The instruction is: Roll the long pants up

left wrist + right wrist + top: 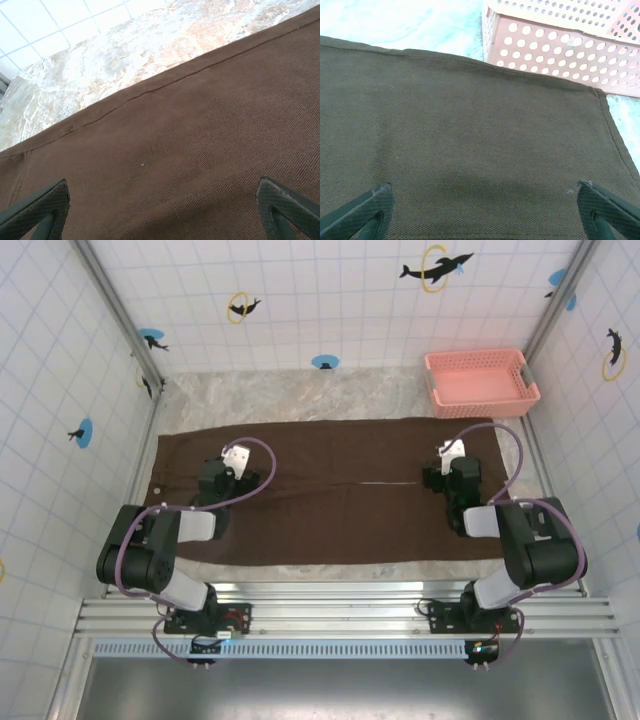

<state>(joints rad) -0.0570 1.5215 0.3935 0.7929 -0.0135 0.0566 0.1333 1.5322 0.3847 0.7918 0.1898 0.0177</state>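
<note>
the pants (340, 510) lie flat on the table (300, 395), spread left to right across most of it, with the long edges running side to side. a thin pale gap between the legs runs along the middle of the right half. the far right corner ends just beside the pink basket (480, 380), apart from it as far as i can tell.

the left gripper (161, 187) hangs over the left part of the cloth, near the far edge. its fingers are spread wide and there is nothing between them. the right gripper (484, 189) sits over the right part, facing the corner by the basket, equally wide and equally empty. whether the tips touch the cloth i cannot tell.

the fabric shows a fine twill weave and lies limp, with no stiffness. it is probably light, soft and not slippery, with enough tooth for the pads to catch. it would sag and bunch if lifted from one point, and a loose roll would likely spring open.

the best hold is likely along one short end, pinching the edge itself with one finger slid under it. a hold near each corner of that end would keep the roll straight. the flat middle offers nothing to pinch. at the right end the basket stands close, so a wide jaw may knock it.
</note>
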